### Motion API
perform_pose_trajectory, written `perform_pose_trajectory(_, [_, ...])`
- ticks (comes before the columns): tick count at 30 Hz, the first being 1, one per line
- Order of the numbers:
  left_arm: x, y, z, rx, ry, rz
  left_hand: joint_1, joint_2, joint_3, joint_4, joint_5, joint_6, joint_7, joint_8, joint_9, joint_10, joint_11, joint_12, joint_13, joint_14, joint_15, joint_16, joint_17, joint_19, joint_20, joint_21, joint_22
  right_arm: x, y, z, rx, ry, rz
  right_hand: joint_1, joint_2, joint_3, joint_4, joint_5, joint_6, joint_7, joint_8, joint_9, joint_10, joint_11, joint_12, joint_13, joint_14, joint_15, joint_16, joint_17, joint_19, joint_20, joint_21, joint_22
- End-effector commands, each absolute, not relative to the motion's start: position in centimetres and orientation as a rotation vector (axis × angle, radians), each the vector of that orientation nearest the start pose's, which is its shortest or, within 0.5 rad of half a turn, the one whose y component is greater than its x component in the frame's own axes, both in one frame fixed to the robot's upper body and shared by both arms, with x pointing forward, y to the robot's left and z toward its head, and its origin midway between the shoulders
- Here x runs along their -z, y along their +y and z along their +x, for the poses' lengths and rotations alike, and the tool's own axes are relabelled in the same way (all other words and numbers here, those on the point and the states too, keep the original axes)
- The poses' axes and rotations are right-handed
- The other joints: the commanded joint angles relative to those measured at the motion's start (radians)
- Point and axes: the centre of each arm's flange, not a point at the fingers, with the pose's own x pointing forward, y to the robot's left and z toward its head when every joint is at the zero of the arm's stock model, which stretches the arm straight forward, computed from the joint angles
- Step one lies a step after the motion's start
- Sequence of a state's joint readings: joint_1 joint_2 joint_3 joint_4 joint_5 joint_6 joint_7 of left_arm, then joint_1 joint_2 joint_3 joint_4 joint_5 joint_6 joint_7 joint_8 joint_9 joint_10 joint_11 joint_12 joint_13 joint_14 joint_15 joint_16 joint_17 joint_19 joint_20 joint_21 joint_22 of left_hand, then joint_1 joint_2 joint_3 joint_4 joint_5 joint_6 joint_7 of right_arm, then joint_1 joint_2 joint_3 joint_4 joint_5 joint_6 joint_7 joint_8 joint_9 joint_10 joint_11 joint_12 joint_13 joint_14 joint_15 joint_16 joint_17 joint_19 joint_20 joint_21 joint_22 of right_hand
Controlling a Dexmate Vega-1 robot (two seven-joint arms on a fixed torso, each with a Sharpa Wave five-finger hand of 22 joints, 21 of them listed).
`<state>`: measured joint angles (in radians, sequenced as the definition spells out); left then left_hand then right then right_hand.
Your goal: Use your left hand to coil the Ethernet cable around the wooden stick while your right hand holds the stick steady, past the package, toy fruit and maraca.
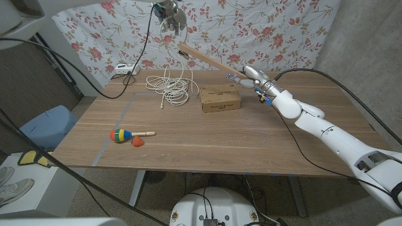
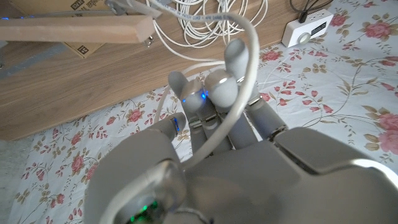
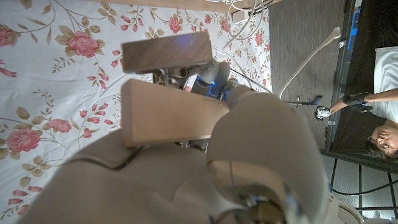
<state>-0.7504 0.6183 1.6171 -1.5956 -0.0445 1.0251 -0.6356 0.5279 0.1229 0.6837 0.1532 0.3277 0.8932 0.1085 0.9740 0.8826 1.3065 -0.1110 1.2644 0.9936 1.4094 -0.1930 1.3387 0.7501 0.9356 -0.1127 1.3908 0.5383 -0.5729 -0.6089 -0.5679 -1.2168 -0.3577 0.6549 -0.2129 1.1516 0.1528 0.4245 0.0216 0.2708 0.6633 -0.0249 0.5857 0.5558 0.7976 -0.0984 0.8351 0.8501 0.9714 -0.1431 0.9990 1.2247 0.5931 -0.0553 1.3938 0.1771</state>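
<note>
right hand [image 1: 256,80] gripping wooden stick [image 1: 207,58], left hand [image 1: 171,17] holding Ethernet cable [image 1: 171,86]

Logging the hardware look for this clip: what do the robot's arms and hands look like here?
The right arm has glossy white rounded shells with dark joint bands, and a black cable loops above it. The right hand is grey and silver, with small blue lights near the fingers. The left hand is matte grey with smooth rounded fingertips, blue lights among the fingers and a green light near the wrist.
</note>
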Motion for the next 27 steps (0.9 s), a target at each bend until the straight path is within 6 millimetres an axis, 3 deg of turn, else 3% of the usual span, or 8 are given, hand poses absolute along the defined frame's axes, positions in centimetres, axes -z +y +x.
perform_pose_trajectory(1, [-36.5,12.0,53.8,0.029,-0.034,1.543,-0.006,0.001,0.013,0.001,-0.004,-0.021,0.035,0.009,-0.001,0.011,-0.004,0.003,0.015,0.003,-0.003,0.005,0.0,0.0,-0.006,0.017,0.001,-6.8,-21.4,62.0,-0.196,-1.139,-1.025,0.01,0.006,-0.001,-0.003,0.007,0.03,-0.02,0.009,0.002,0.015,-0.005,0.005,0.002,0.004,-0.074,0.009,0.001,0.006,-0.11,-0.002,0.002])
perform_pose_trajectory(15, [-37.1,14.6,49.8,-0.056,0.1,1.65,-0.014,-0.005,0.028,0.0,-0.013,-0.041,0.037,0.017,-0.012,-0.009,-0.007,0.0,0.045,-0.007,-0.004,0.008,0.004,-0.023,-0.005,0.041,-0.015,-6.7,-20.8,62.6,-0.188,-1.131,-1.032,0.011,0.005,-0.002,-0.005,0.008,0.032,-0.018,0.008,0.0,0.015,-0.005,0.005,0.003,0.003,-0.074,0.009,0.001,0.006,-0.11,-0.002,0.002])
perform_pose_trajectory(20, [-36.8,16.3,49.2,-0.057,0.155,1.642,-0.015,-0.007,0.031,-0.002,-0.014,-0.046,0.039,0.014,-0.021,-0.01,-0.002,-0.002,0.047,-0.01,-0.004,0.003,0.001,-0.026,-0.005,0.047,-0.021,-6.9,-20.1,62.7,-0.192,-1.137,-1.036,0.011,0.005,-0.003,-0.006,0.008,0.031,-0.019,0.007,0.0,0.015,-0.005,0.005,0.003,0.002,-0.074,0.009,0.001,0.005,-0.11,-0.002,0.002])
perform_pose_trajectory(27, [-36.4,16.5,48.7,-0.032,0.185,1.682,-0.017,-0.012,0.04,-0.003,-0.015,-0.053,0.04,0.017,-0.03,-0.019,-0.002,-0.008,0.061,-0.012,-0.005,0.0,0.006,-0.04,-0.002,0.06,-0.033,-7.2,-18.9,62.9,-0.197,-1.146,-1.044,0.011,0.005,-0.003,-0.006,0.009,0.031,-0.019,0.006,-0.001,0.015,-0.005,0.004,0.002,0.001,-0.074,0.009,0.001,0.005,-0.111,-0.003,0.002])
